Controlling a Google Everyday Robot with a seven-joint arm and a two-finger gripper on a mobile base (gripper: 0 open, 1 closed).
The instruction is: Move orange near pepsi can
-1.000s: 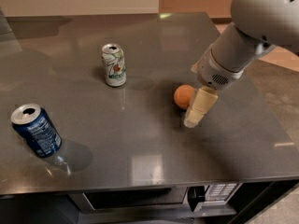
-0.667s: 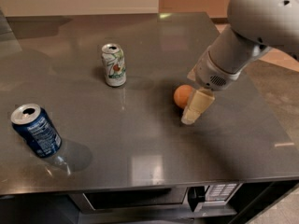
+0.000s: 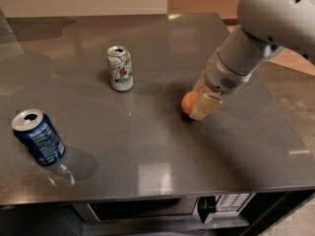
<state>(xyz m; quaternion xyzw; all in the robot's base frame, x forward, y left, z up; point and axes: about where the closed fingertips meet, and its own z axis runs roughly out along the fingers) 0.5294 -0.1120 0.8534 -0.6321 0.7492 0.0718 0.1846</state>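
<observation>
The pepsi can stood nearest the camera, at the near left corner of the grey table, silver top upward. Farther in, right of centre, the orange rested on the table surface. The gripper was down at the orange, reaching in from the arm at 2 o'clock. Its cream tip lay against the fruit's 3 o'clock side and covered part of it. Whether the gripper was closed on the orange or only set around it could not be told from this view. The governing relation was the line from the orange to the pepsi can. The can lay between 8 and 9 o'clock of the orange, well apart, with bare table between them. The orange, being round, had no long axis to align. The required travel was therefore judged to run leftward and toward the near edge. Farthest back, the white and green can stood upright at 10 o'clock of the orange, off that line.
</observation>
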